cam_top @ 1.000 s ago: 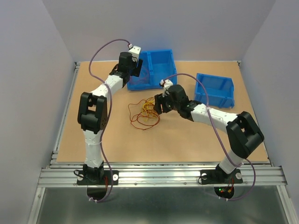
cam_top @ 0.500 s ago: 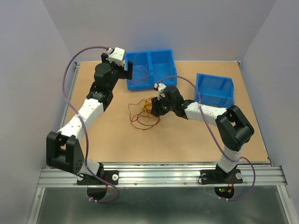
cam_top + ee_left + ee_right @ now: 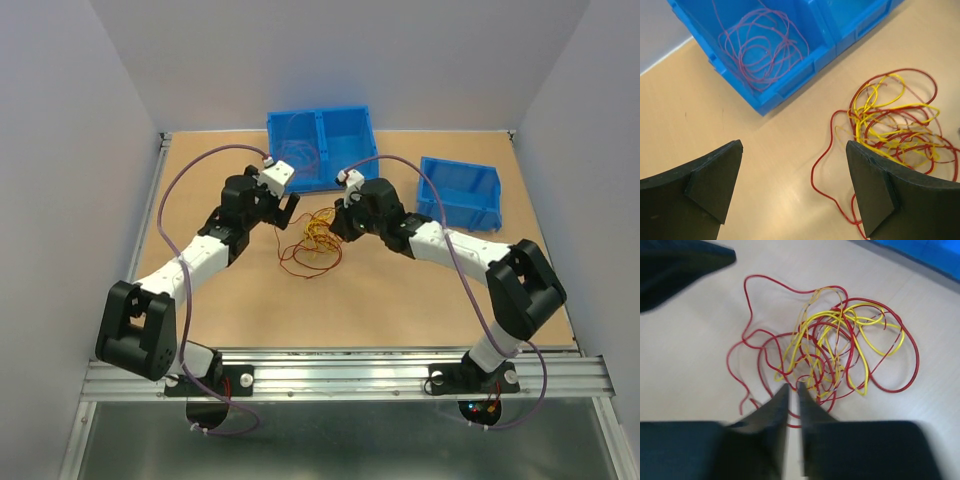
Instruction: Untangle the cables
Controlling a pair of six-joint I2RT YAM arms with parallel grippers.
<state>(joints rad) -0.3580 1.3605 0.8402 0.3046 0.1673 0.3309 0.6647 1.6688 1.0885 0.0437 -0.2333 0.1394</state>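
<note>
Your left hand [image 3: 794, 148], fingers wide apart, hangs near the blue bin [image 3: 771, 100] and the cables [image 3: 895, 120]; your right hand [image 3: 792, 388], fingers together, hovers over the tangle's edge, table [image 3: 685, 365] all around.

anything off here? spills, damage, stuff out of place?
Nothing stands out. The cables sit in one red-and-yellow tangle on the table, on the near side of the divided blue bin, as the job expects. One pinkish cable lies coiled inside that bin's left compartment. No damage or spill is visible.
</note>
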